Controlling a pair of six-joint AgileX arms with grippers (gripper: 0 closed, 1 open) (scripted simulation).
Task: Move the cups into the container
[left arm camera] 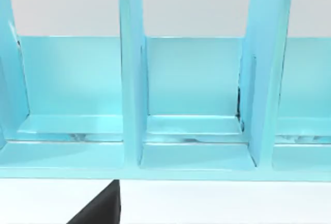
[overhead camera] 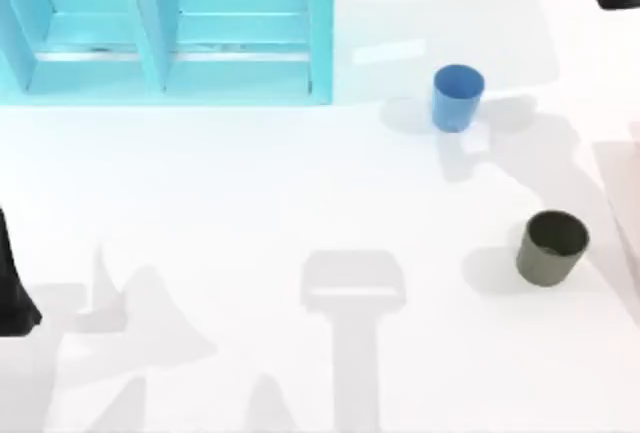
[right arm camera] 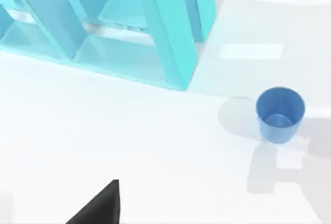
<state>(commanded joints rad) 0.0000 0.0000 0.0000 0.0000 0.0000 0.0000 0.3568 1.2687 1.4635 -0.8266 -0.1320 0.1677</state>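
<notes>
Hands: whether either is released or clenched, I cannot tell. Both cups stand upright on the white worktop [overhead camera: 250, 213], outside the turquoise container [overhead camera: 165, 28]: the blue cup [overhead camera: 458, 97] just right of it, the olive-grey cup [overhead camera: 551, 248] nearer the right edge, well apart.

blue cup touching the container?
Apart. The top view shows bare white table between the blue cup and the container; the right wrist view shows the same gap.

No legible txt or labels.
</notes>
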